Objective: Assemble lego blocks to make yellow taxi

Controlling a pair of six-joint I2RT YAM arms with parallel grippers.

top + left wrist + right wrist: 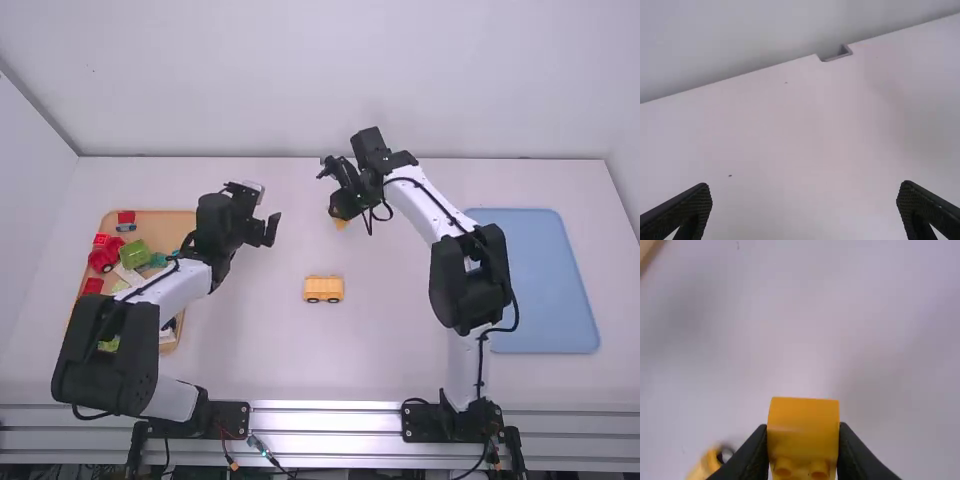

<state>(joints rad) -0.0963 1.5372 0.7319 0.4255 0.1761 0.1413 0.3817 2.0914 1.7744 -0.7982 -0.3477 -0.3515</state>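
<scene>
Left gripper [268, 230]: spread wide, empty
Right gripper [341, 208]: closed on 1 yellow block [803, 420]
Wheeled yellow base [323, 289]: on the white table [390, 360], between the 2 arms

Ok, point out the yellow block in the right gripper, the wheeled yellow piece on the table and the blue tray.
Yellow block [803, 415]: right wrist view, on its smooth face.
Wheeled yellow piece [323, 288]: high view, on its body.
Blue tray [545, 285]: high view, on its flat floor.
</scene>
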